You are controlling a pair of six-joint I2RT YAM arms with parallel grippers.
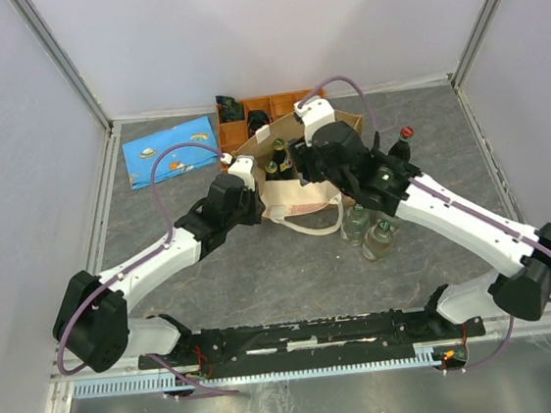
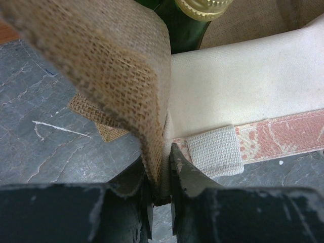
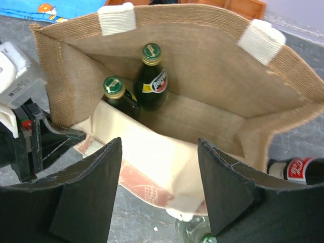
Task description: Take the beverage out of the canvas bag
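The canvas bag (image 1: 300, 202) stands open near the middle of the desk (image 1: 264, 282), toward its far edge and just in front of an orange compartment tray (image 1: 246, 111). Two dark green beverage bottles (image 3: 153, 76) stand inside at the bag's left end. The left gripper (image 2: 161, 174) is clenched on the bag's burlap rim. The right gripper (image 3: 158, 152) hangs over the mouth, fingers spread and holding nothing.

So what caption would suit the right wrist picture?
Open right gripper hovers over the canvas bag, two green bottles standing inside.
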